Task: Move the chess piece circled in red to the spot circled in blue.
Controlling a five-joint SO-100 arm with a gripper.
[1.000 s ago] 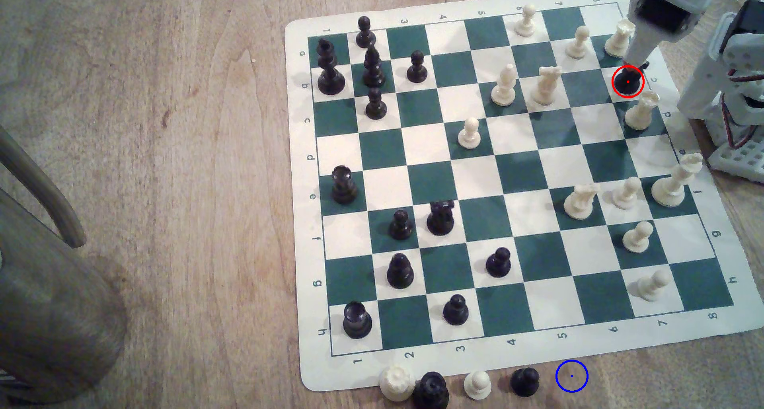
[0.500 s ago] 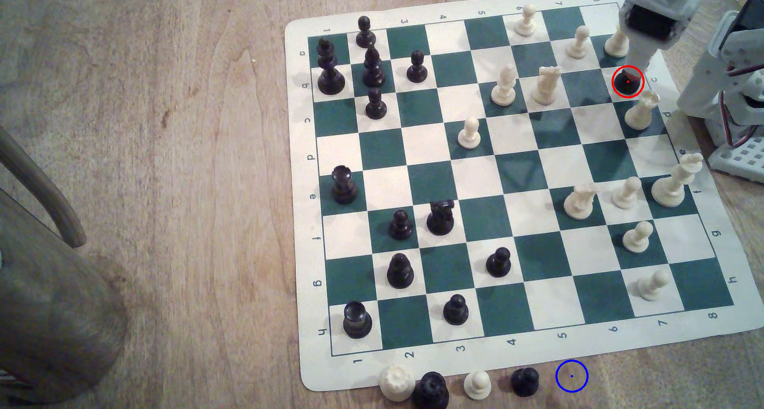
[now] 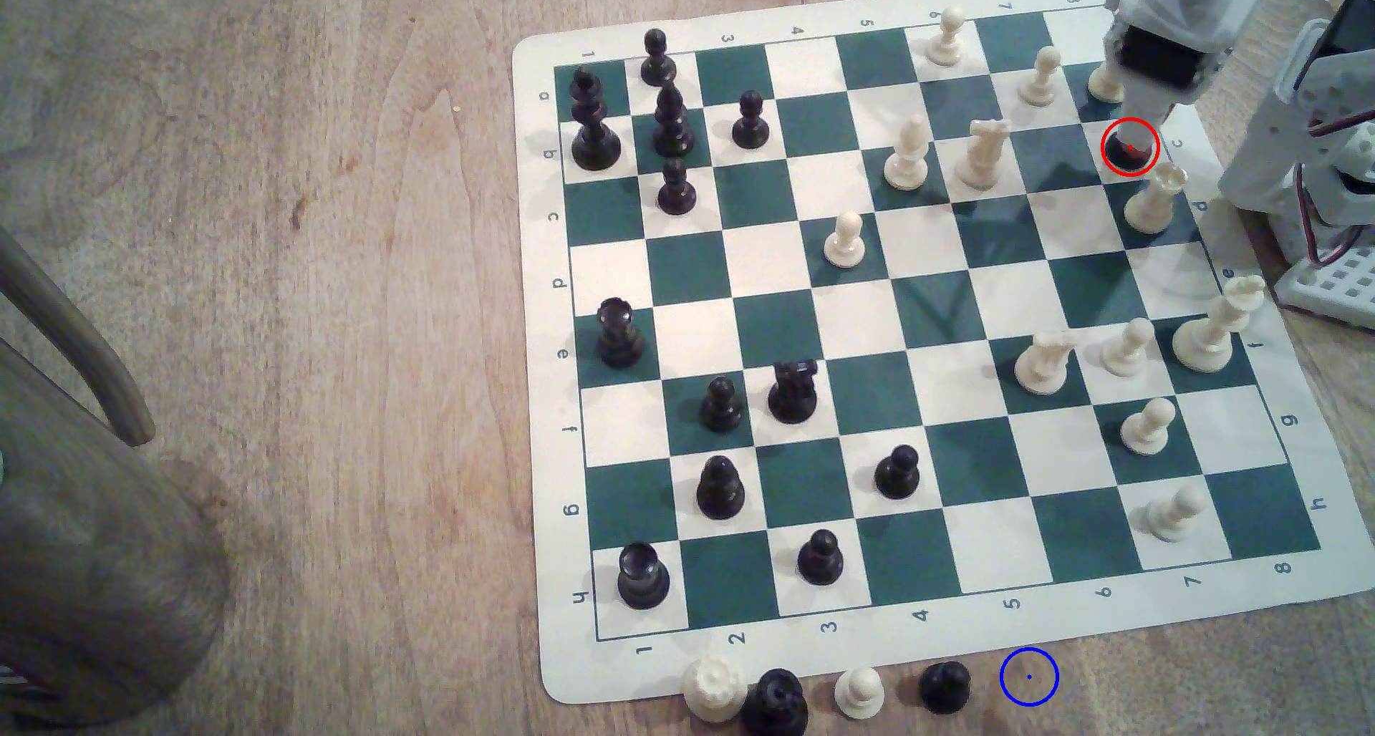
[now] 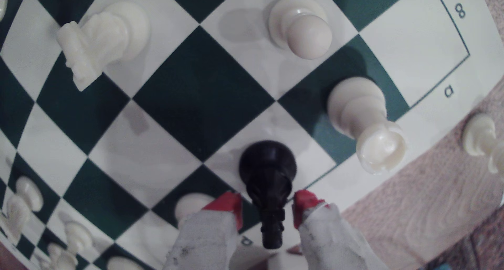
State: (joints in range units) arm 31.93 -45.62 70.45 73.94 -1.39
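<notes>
The chess piece circled in red [image 3: 1116, 159] is a black knight on a white square at the far right edge of the board in the exterior view. In the wrist view the knight [image 4: 268, 163] stands upright between my two red-tipped fingers [image 4: 229, 204]. My gripper [image 4: 267, 204] is open, with a small gap on each side of the knight's head. Seen from outside, the gripper [image 3: 1132, 137] hangs right over the piece and hides its top. The spot circled in blue [image 3: 1029, 676] is bare wood just off the board's near edge.
A white rook [image 3: 1153, 201] and a white piece [image 3: 1105, 82] flank the knight closely. The arm's base [image 3: 1332, 186] stands beside the chessboard [image 3: 856, 320]. A black pawn [image 3: 945, 685] and a white pawn [image 3: 859, 693] stand left of the blue ring.
My gripper has come down over the circled knight, covering more of it. No piece has moved.
</notes>
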